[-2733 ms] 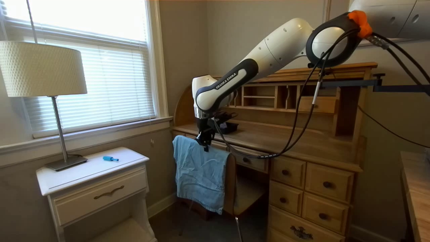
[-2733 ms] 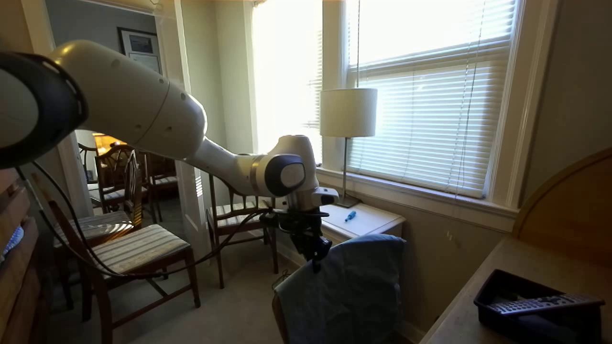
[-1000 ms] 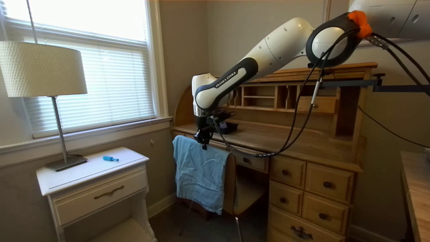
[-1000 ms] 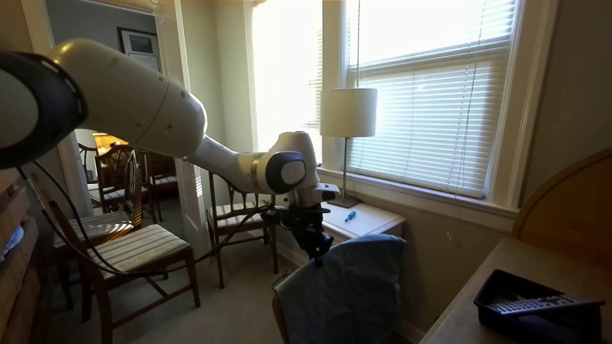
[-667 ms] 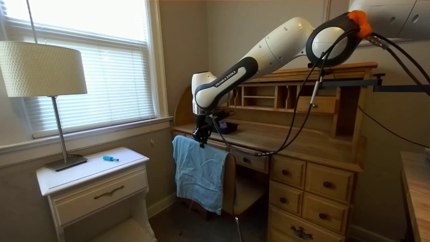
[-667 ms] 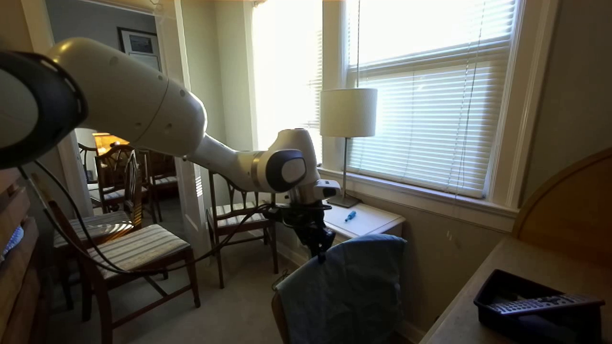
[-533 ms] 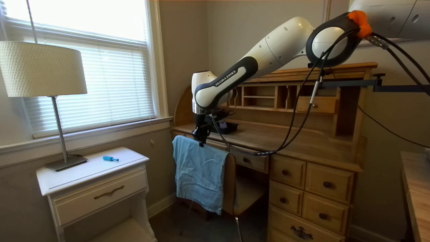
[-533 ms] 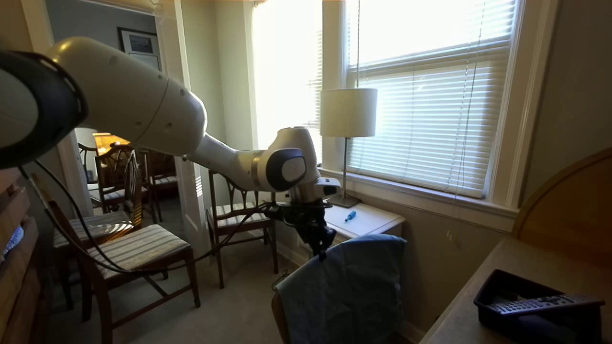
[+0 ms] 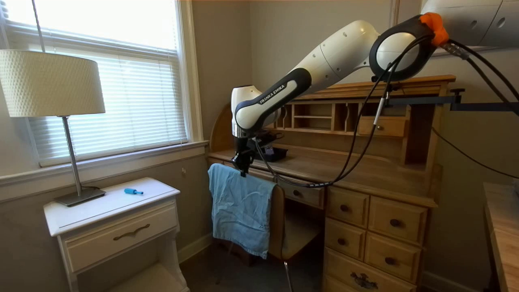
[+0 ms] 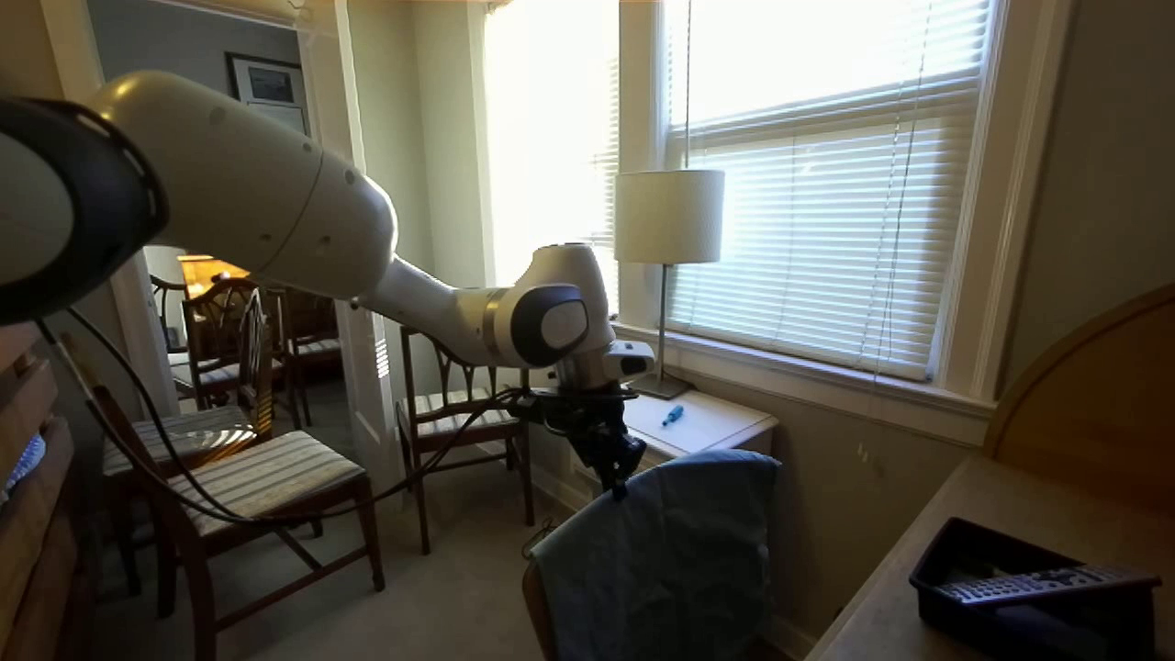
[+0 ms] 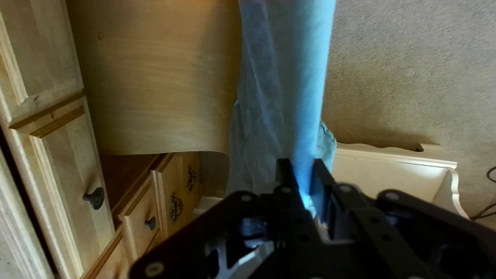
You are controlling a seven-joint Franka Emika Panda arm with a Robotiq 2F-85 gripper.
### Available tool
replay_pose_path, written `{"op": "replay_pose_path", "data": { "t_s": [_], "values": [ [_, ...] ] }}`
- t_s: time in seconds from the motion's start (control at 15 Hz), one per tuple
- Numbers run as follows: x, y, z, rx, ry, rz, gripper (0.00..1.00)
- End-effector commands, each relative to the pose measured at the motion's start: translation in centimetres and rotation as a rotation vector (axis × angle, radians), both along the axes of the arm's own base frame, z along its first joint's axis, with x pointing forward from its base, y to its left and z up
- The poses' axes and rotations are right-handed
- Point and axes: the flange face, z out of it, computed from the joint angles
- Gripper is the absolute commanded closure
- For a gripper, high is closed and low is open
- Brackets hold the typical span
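Note:
A light blue cloth (image 9: 241, 211) hangs over the back of a wooden chair (image 9: 277, 223). It also shows in an exterior view (image 10: 679, 551) and in the wrist view (image 11: 259, 128). My gripper (image 9: 243, 173) points down at the top edge of the draped chair back. In an exterior view its tip (image 10: 620, 491) overlaps the cloth's upper edge. In the wrist view the black fingers (image 11: 285, 174) of my gripper (image 11: 302, 162) stand a narrow gap apart, with the cloth-covered edge running between them. Whether the pads press on the cloth cannot be told.
A white nightstand (image 9: 154, 192) holds a lamp (image 9: 73, 162) and a blue tool (image 9: 133, 191). A wooden desk (image 9: 348, 168) stands behind the chair. A black tray (image 10: 936, 569) with a remote (image 10: 1046, 583) lies on it. Cables (image 9: 324, 185) hang from the arm.
Over the earlier frames my gripper rose slightly and shifted left in an exterior view. The cloth's lower corner shifted slightly. Almost nothing moved in the last half second.

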Motion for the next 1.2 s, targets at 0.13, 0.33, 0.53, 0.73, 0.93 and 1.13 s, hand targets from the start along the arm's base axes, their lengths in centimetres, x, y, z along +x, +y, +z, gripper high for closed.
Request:
{"op": "replay_pose_path", "data": {
  "t_s": [0.13,0.33,0.53,0.73,0.93,1.13],
  "values": [
    [0.45,0.05,1.03,0.006,-0.030,0.026,0.96],
    [0.53,0.05,1.16,0.007,-0.037,0.032,0.93],
    [0.58,0.04,1.20,0.008,-0.043,0.030,0.96],
    [0.58,0.04,1.20,0.009,-0.044,0.030,0.96],
    [0.57,0.08,1.19,0.007,-0.043,0.030,0.70],
    [0.67,0.13,1.34,0.004,-0.053,0.038,0.96]
  ]
}}
